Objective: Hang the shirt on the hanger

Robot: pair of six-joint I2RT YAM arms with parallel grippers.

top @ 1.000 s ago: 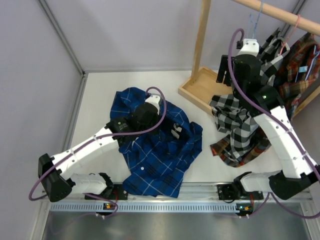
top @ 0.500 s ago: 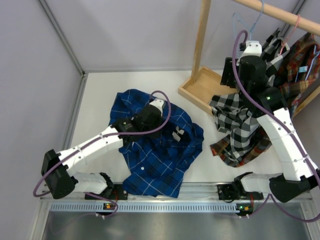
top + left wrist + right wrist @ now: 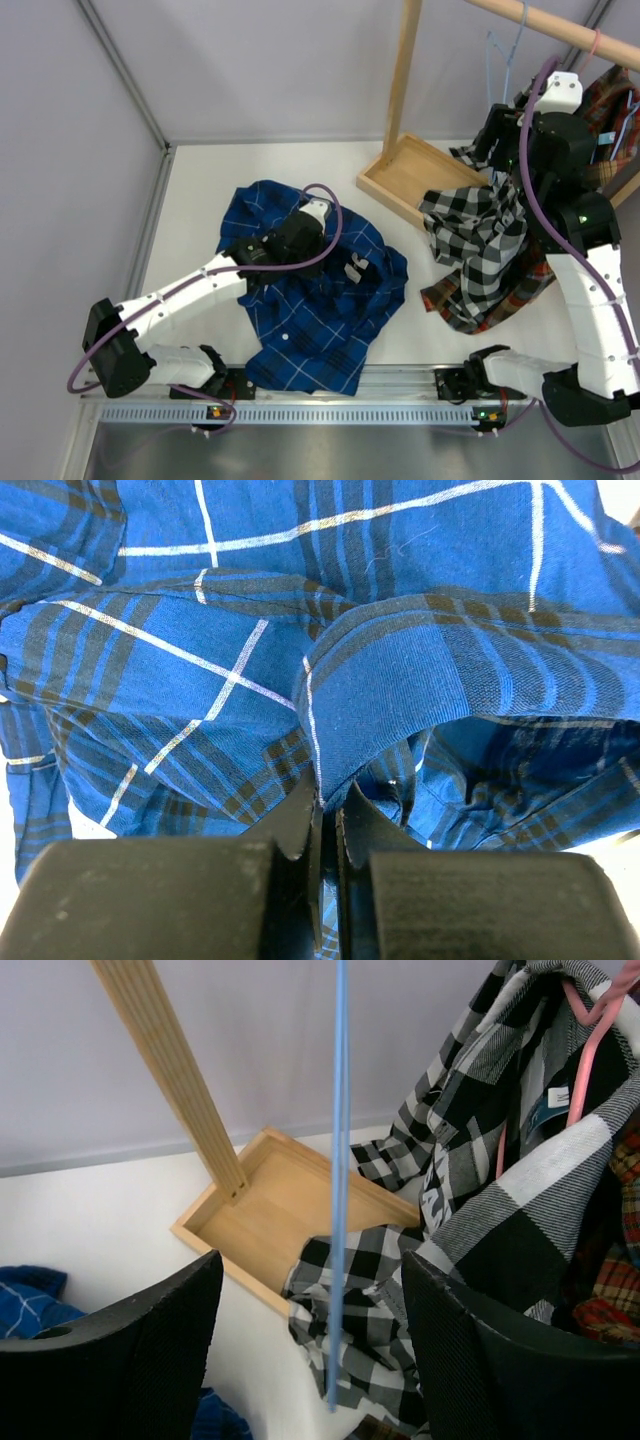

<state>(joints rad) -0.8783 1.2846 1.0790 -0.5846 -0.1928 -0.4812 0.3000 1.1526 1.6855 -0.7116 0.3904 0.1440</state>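
Two arms | left tool (image 3: 328, 815) low, clenched on shirt (image 3: 450, 680) | right tool (image 3: 310, 1290) raised, released around hanger (image 3: 340, 1160)

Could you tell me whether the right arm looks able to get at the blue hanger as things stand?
Probably yes: the hanger hangs bare between the open fingers of the right gripper, with nothing blocking it.

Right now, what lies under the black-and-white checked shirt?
A red-brown plaid shirt peeks out below the black-and-white checked shirt, which also covers the right corner of the wooden rack base. Anything else beneath is hidden.
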